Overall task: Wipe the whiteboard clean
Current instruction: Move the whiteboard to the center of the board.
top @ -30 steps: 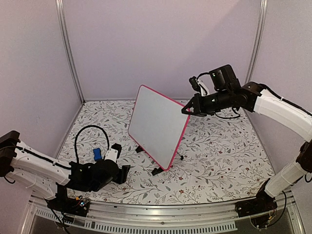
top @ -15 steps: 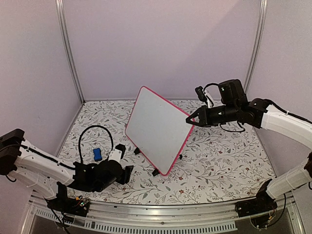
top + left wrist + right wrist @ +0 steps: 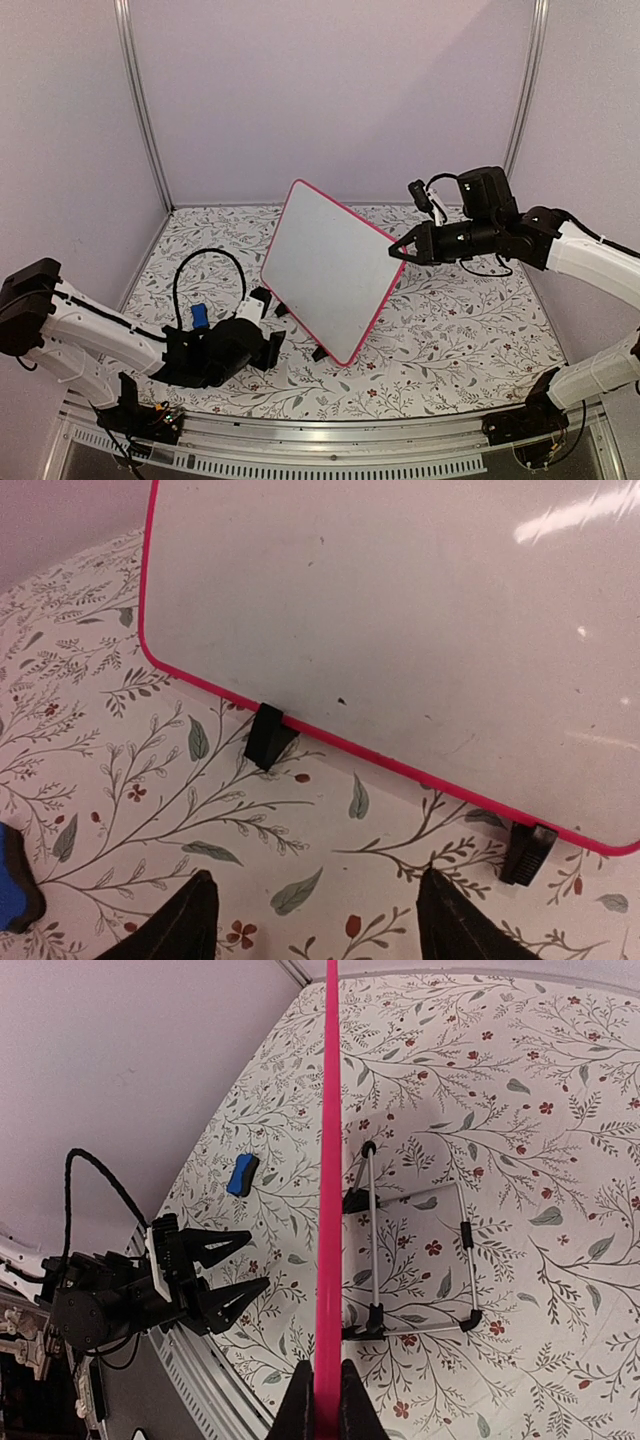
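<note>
Now the glossy white, rectangular, pink-red-framed whiteboard (image 3: 325, 270) stands tilted at centre frame on the floral counter (image 3: 450, 330), its face blank. The right claw (image 3: 402, 250) reaches in from the right and pinches its right edge. The left claw (image 3: 270, 330), lower left, hovers low, part open and empty.

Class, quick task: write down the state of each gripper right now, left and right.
Left gripper: open, holding nothing.
Right gripper: shut on the pink edge of the whiteboard.
</note>
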